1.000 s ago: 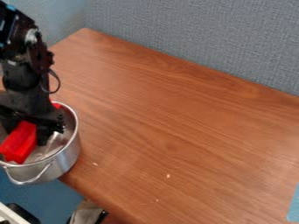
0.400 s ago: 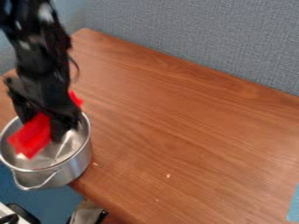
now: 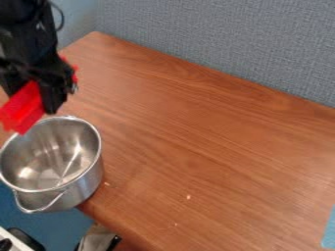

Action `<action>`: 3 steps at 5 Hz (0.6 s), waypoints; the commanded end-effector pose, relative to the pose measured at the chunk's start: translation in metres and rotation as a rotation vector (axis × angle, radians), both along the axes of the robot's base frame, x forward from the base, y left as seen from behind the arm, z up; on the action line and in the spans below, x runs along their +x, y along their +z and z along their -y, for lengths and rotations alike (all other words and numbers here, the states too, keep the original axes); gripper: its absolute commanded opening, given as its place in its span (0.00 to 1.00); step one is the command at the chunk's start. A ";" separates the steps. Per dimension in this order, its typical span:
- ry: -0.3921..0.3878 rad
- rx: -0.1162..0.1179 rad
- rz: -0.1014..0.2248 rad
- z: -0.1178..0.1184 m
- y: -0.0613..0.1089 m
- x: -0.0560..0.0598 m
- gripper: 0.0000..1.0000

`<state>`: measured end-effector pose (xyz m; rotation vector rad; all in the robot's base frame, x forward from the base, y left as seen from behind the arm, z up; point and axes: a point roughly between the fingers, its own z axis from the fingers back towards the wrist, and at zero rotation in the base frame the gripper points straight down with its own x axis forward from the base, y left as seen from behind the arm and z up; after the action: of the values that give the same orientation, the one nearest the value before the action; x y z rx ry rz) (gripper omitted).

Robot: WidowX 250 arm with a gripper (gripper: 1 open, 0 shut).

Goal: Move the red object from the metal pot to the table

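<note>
1. Across most of the view: the table (image 3: pixel 210 137), big and brown, smooth wood grain with thin darker lines, a rounded front edge, one far corner near the top left.
2. Behind the table: a blue-grey wall (image 3: pixel 249 39), dull and a little rough like carpet.
3. At the near left corner of the table: the metal pot (image 3: pixel 53 162), round, shiny and silver, with straight sides and a rolled rim. Bright inside with streaks of light, nothing in it. A thin wire handle (image 3: pixel 39 204) hanging at the front, over the table edge.
4. Above the pot, at the top left: the gripper (image 3: pixel 37 90), black and boxy, pointing almost straight down, partly cut off by the edge of the view. Fingers part open and closed around the red object, so holding it.
5. In the gripper, up in the air: the red object (image 3: pixel 23 106), a bright red block, long, ridged and grooved along its length. Tilted, lower end down to the left. Clear of the pot, above its back left rim, not touching the pot or the table.
6. At the very bottom left, below the table edge: a small dark and white shape (image 3: pixel 94 240), too cut off to tell what.
</note>
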<state>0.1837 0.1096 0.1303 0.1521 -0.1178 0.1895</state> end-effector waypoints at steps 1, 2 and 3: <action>-0.016 -0.007 0.050 0.021 0.004 0.023 0.00; -0.040 -0.011 0.036 0.049 -0.022 0.041 0.00; -0.067 -0.021 -0.019 0.063 -0.055 0.049 0.00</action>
<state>0.2289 0.0459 0.0700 0.1181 -0.0764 0.1285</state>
